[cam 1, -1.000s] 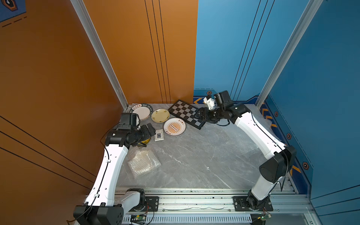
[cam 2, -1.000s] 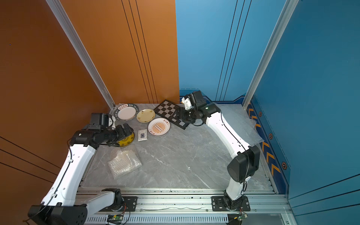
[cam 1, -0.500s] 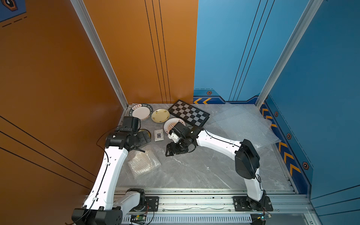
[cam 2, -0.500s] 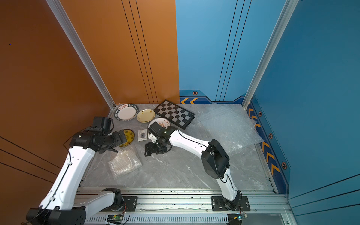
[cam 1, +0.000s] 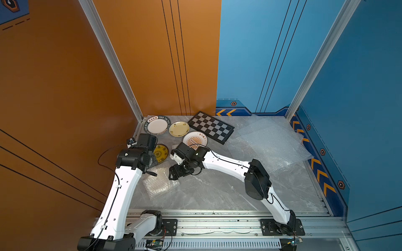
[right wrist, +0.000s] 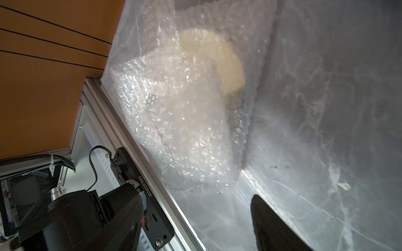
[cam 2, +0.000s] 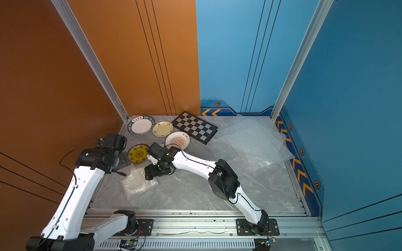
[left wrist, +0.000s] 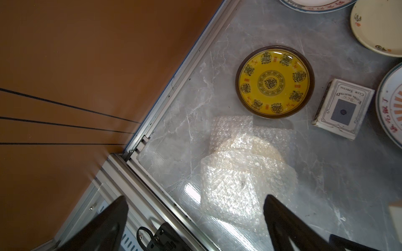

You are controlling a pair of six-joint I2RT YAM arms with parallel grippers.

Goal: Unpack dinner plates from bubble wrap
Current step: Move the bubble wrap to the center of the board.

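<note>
right gripper (cam 1: 174, 173): jaws apart, nothing between them, poised at the edge of the wrapped parcel (cam 1: 159, 183) nearest its own arm. contact with the wrap cannot be confirmed. left gripper (left wrist: 195, 196): spread wide, empty, hovering above the parcel's opposite side.

parcel: a sheet of bubble wrap (left wrist: 245, 173) folded over a cream plate (right wrist: 217, 58), whose round edge shows through a thin layer. the folded flaps lie on top. it sits flat on the grey table (cam 1: 206, 195), just beside the dark-rimmed yellow plate (cam 1: 161, 153).

judged step: opening what appears to be the last parcel. recommended: pinch only a loose flap corner, not the plate rim beneath. peel the flap back off the fold while the other gripper pins the opposite wrap edge. otherwise the plate may ride up with the sheet, or slide into the yellow plate or the playing-card box (left wrist: 343, 108).

beyond: the lettered-rim plate (cam 1: 157, 126), pale floral plate (cam 1: 179, 128) and sunburst plate (cam 1: 194, 140) lie bare by the checkerboard (cam 1: 211, 128). spent sheets (cam 1: 267, 145) are heaped well apart, to the right.
</note>
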